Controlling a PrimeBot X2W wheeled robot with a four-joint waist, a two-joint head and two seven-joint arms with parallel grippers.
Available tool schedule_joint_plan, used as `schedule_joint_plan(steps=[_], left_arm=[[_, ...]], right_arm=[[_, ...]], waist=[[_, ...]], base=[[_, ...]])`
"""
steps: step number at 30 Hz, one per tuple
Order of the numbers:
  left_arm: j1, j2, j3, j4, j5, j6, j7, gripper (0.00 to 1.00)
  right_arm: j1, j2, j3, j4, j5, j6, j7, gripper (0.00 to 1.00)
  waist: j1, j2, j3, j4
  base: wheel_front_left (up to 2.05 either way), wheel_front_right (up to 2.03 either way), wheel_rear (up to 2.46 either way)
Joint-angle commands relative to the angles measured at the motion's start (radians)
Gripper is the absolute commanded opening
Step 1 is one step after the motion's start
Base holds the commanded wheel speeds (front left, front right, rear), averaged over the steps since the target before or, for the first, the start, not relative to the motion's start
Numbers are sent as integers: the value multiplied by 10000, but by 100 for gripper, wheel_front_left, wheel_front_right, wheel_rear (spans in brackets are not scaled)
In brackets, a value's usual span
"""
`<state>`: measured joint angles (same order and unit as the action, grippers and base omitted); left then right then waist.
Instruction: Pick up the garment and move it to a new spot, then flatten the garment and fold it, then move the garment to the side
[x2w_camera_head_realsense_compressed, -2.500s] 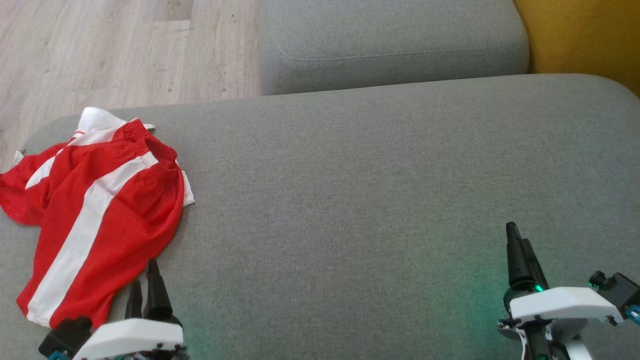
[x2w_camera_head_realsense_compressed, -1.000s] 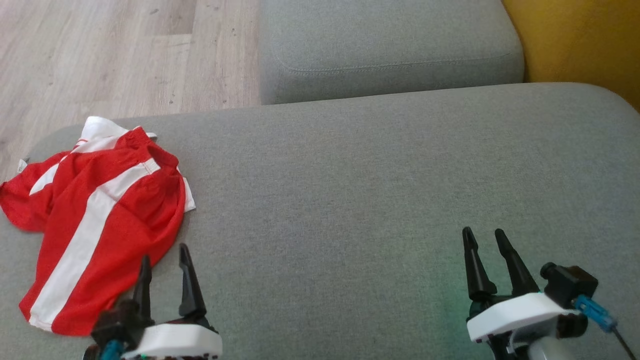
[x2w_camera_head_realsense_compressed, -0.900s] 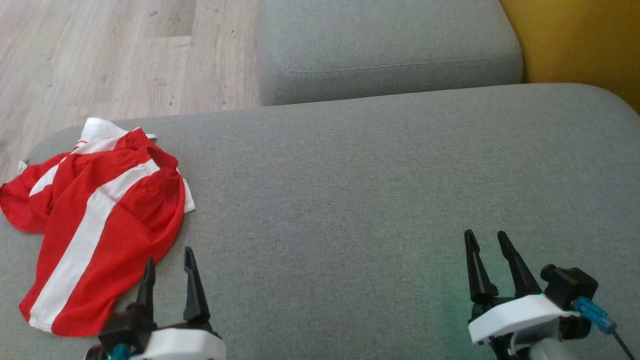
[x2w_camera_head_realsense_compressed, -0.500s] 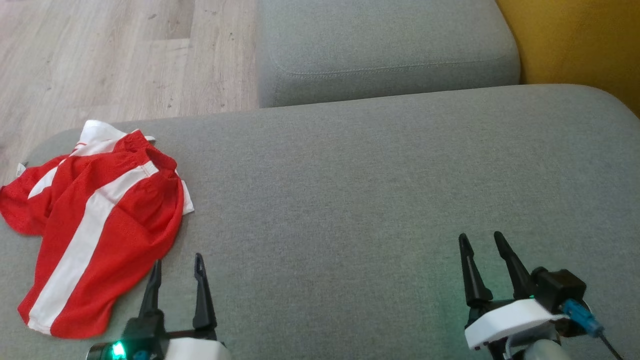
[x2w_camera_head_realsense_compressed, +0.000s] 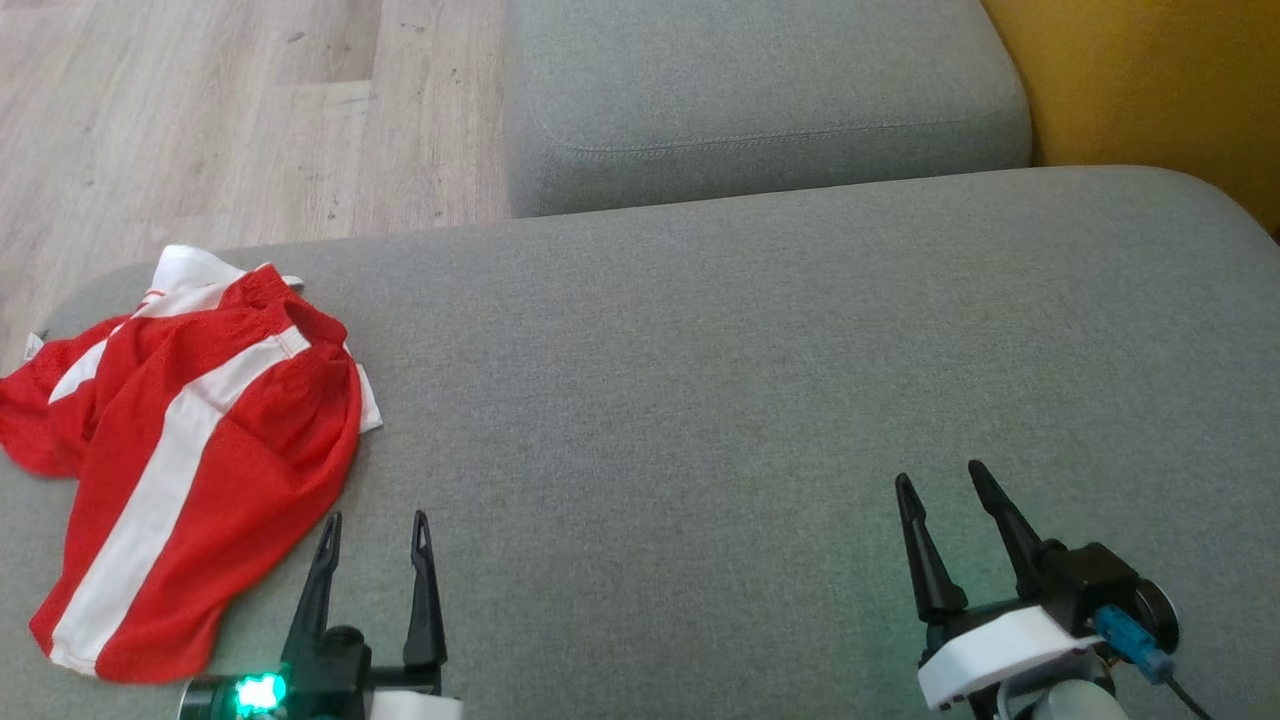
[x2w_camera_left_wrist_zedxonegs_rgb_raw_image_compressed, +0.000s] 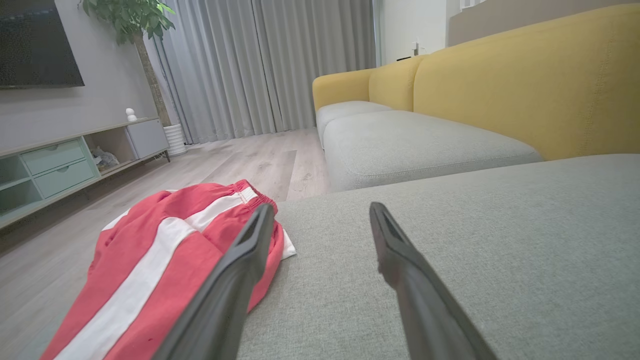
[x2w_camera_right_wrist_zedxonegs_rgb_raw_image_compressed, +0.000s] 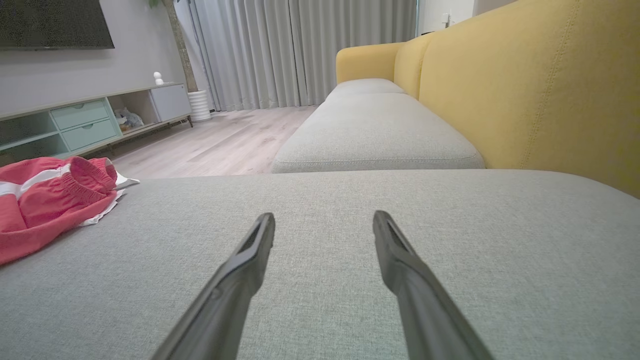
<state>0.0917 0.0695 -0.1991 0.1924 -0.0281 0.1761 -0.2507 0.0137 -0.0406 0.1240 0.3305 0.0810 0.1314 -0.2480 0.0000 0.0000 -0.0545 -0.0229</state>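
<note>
The garment (x2w_camera_head_realsense_compressed: 190, 440) is a pair of red shorts with white stripes, lying rumpled at the left end of the grey cushion (x2w_camera_head_realsense_compressed: 760, 380). The left wrist view shows the garment (x2w_camera_left_wrist_zedxonegs_rgb_raw_image_compressed: 165, 260) at lower left; the right wrist view has the garment (x2w_camera_right_wrist_zedxonegs_rgb_raw_image_compressed: 45, 205) at its left edge. My left gripper (x2w_camera_head_realsense_compressed: 375, 522) stands open just right of the shorts' near hem, nothing between its fingers. My right gripper (x2w_camera_head_realsense_compressed: 940, 478) is open too, over bare cushion at the near right. Both sets of fingers (x2w_camera_left_wrist_zedxonegs_rgb_raw_image_compressed: 250, 250) (x2w_camera_right_wrist_zedxonegs_rgb_raw_image_compressed: 260, 245) point along the cushion top.
A second grey seat cushion (x2w_camera_head_realsense_compressed: 770, 90) lies beyond, with the yellow sofa back (x2w_camera_head_realsense_compressed: 1150, 80) at the right. Wooden floor (x2w_camera_head_realsense_compressed: 200, 110) runs along the left and far side. A low TV cabinet (x2w_camera_left_wrist_zedxonegs_rgb_raw_image_compressed: 65, 160) and curtains (x2w_camera_left_wrist_zedxonegs_rgb_raw_image_compressed: 260, 65) stand across the room.
Both arms have drawn back toward me and turned so the fingers point forward, spread apart. My left gripper shifted right, off the shorts' hem. The garment lies as before; the camera drifted slightly.
</note>
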Motion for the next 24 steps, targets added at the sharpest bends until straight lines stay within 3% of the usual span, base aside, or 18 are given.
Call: schedule_joint_plan(steps=[1,16,24], left_arm=[[-271,88,260,-258,65,49,-111,100],[-291,-15,444,-149,-1,-52,-111,100],[-368,-33,375,-84,101,-78,-111,100]], right_arm=[[-340,-97,234,-284,-84,-7,-137,100],[-334,-97,-22,-145,149,-7,-137,100],[-183,-97,20,-104,241,-7,-137,100]], waist=[[0,0,6,1],[0,0,31,138],[0,0,-9,1066]], base=[[0,0,0],[0,0,0],[0,0,0]])
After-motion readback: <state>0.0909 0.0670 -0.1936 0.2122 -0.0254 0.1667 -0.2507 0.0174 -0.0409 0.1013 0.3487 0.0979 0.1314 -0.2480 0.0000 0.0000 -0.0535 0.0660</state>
